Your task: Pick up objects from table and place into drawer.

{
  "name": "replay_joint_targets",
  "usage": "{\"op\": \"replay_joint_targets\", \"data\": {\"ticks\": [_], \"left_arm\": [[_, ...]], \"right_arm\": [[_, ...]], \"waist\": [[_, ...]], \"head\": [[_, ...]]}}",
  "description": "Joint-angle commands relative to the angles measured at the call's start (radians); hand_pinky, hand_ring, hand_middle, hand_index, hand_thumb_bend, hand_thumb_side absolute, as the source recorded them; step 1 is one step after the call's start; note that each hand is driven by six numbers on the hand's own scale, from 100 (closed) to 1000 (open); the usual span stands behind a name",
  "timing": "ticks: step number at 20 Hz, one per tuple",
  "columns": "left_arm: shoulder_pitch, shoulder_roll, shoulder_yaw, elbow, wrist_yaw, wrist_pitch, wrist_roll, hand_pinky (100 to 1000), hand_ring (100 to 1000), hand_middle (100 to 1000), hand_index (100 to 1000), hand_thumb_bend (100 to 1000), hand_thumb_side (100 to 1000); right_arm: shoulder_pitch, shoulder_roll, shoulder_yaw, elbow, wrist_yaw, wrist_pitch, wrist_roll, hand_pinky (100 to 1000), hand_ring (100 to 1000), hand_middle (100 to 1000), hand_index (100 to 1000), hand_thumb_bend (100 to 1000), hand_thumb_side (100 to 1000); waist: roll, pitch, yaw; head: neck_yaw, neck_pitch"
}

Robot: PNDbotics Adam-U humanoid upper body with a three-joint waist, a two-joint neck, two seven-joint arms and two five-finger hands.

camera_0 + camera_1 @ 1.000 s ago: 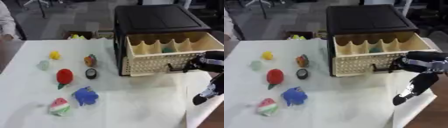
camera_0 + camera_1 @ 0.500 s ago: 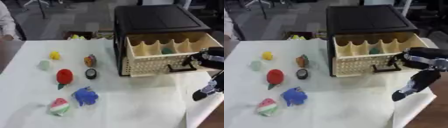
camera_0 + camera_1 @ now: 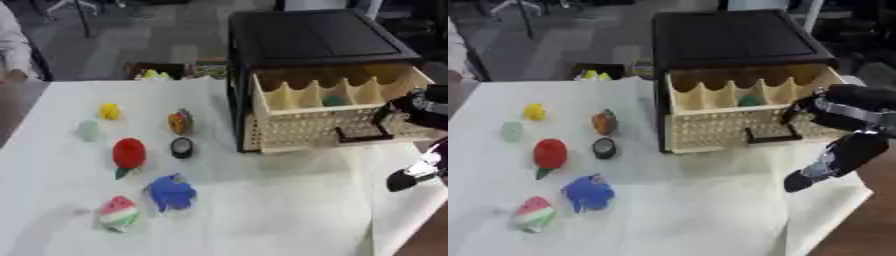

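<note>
A black cabinet [image 3: 315,35] stands at the back right of the white table, its cream lattice drawer [image 3: 302,130] pulled open. A green thing [image 3: 333,100] lies in one of the drawer's compartments. My right hand [image 3: 811,105] is at the right end of the drawer front, just above and right of the black handle [image 3: 363,136]; it is blurred. On the table's left lie a yellow piece [image 3: 108,110], a pale green piece [image 3: 88,129], an orange piece [image 3: 179,121], a black ring [image 3: 181,147], a red fruit [image 3: 129,152], a blue toy [image 3: 170,192] and a watermelon slice [image 3: 118,214].
My right hand's lower finger hangs over the table's right side. The white cloth [image 3: 289,210] ends at an edge on the right. A box [image 3: 162,72] with yellow things stands on the floor behind the table.
My right hand has shifted a little up at the drawer front, still near the handle. The drawer stays open and the toys have not moved.
</note>
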Motion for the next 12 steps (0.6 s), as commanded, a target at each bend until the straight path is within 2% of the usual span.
{"op": "replay_joint_targets", "data": {"ticks": [1, 5, 6, 7, 9, 12], "left_arm": [[-0.004, 0.026, 0.008, -0.013, -0.005, -0.003, 0.004, 568, 644, 637, 767, 100, 834], [-0.003, 0.025, 0.009, -0.013, -0.008, -0.003, 0.005, 568, 644, 637, 767, 100, 834], [-0.002, 0.024, 0.009, -0.013, -0.008, -0.003, 0.006, 568, 644, 637, 767, 100, 834], [-0.002, 0.024, 0.009, -0.013, -0.008, -0.004, 0.006, 568, 643, 637, 767, 100, 834], [-0.002, 0.023, 0.009, -0.013, -0.009, -0.005, 0.006, 568, 643, 637, 767, 100, 834], [-0.001, 0.022, 0.009, -0.013, -0.01, -0.007, 0.006, 567, 643, 637, 766, 100, 834]], "right_arm": [[-0.021, -0.015, -0.041, -0.027, -0.007, 0.01, -0.036, 100, 100, 100, 792, 1000, 863], [-0.039, 0.005, -0.073, -0.036, -0.021, 0.033, -0.098, 100, 100, 100, 772, 1000, 923], [-0.045, 0.011, -0.079, -0.037, -0.027, 0.038, -0.118, 100, 100, 100, 759, 983, 967], [-0.05, 0.015, -0.084, -0.037, -0.033, 0.043, -0.138, 100, 100, 100, 755, 947, 1000], [-0.063, 0.026, -0.094, -0.038, -0.048, 0.055, -0.19, 100, 100, 100, 749, 898, 1000], [-0.077, 0.04, -0.102, -0.038, -0.067, 0.082, -0.275, 100, 100, 100, 741, 733, 1000]], "waist": [[-0.001, -0.014, -0.002], [0.0, -0.013, -0.003], [0.001, -0.013, -0.003], [0.002, -0.012, -0.003], [0.003, -0.012, -0.003], [0.006, -0.01, -0.003]], "head": [[0.004, 0.0], [0.007, 0.001], [0.007, 0.002], [0.007, 0.002], [0.008, 0.003], [0.01, 0.005]]}}
